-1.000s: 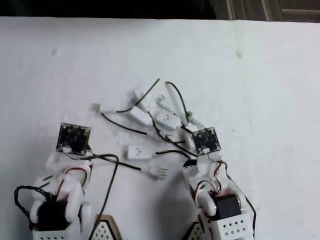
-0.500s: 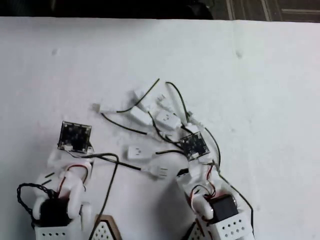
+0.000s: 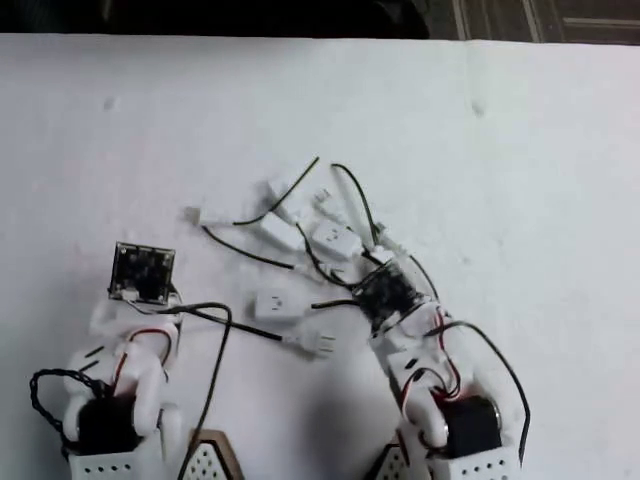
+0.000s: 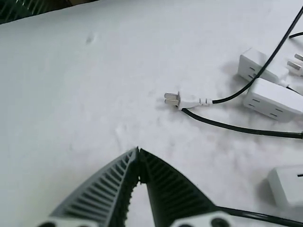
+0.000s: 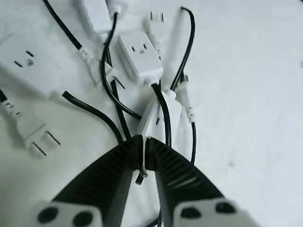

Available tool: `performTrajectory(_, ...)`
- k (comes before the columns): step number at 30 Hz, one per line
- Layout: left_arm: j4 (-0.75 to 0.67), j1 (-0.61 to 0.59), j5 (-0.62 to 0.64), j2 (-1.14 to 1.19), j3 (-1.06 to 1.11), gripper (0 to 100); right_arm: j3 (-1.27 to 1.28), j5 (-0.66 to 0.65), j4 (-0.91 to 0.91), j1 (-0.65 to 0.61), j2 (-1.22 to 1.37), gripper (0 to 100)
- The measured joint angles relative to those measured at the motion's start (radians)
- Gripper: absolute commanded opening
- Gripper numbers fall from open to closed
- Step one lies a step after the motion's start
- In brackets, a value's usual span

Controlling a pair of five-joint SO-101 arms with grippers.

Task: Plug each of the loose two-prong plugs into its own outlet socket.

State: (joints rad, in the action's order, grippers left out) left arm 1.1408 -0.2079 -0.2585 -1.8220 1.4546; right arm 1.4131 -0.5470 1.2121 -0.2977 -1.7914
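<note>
Currently holds the right gripper (image 5: 144,152) pinched shut over the cord tangle (image 5: 162,105), a loose two-prong plug (image 5: 28,128) just beside, and the left gripper (image 4: 139,163) likewise closed, its nearest plug (image 4: 173,99) lying crosswise ahead on the table (image 4: 71,94).

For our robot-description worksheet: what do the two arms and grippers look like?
The left arm and right arm are white plastic with black motors and loose red and black wires. Each wrist carries a dark square circuit board. The left gripper and right gripper have dark, ribbed, wedge-shaped fingers.
</note>
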Motion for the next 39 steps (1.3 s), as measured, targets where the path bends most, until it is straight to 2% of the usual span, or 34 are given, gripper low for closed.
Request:
performTrajectory(5,-0.052,-0.098,0.006,0.002,0.0,2,-0.121,-0.032,0.06,-0.077,0.055,1.8)
performTrajectory(11,-0.063,-0.13,0.006,0.002,0.0,2,-0.287,-0.032,0.066,-0.126,0.359,4.7)
performTrajectory(16,-0.063,-0.137,0.006,0.002,0.0,2,-0.394,-0.032,0.066,-0.262,0.675,7.7)
performTrajectory(25,-0.114,-0.272,0.009,0.003,0.005,2,-0.48,-0.032,0.028,-0.506,1.073,20.4)
performTrajectory(31,-0.114,-0.278,0.009,0.003,0.005,2,-0.48,-0.032,-0.083,-0.562,1.267,20.5)
performTrajectory(39,-0.114,-0.278,0.009,0.003,0.005,2,-0.48,-0.032,-0.218,-0.566,1.475,20.4)
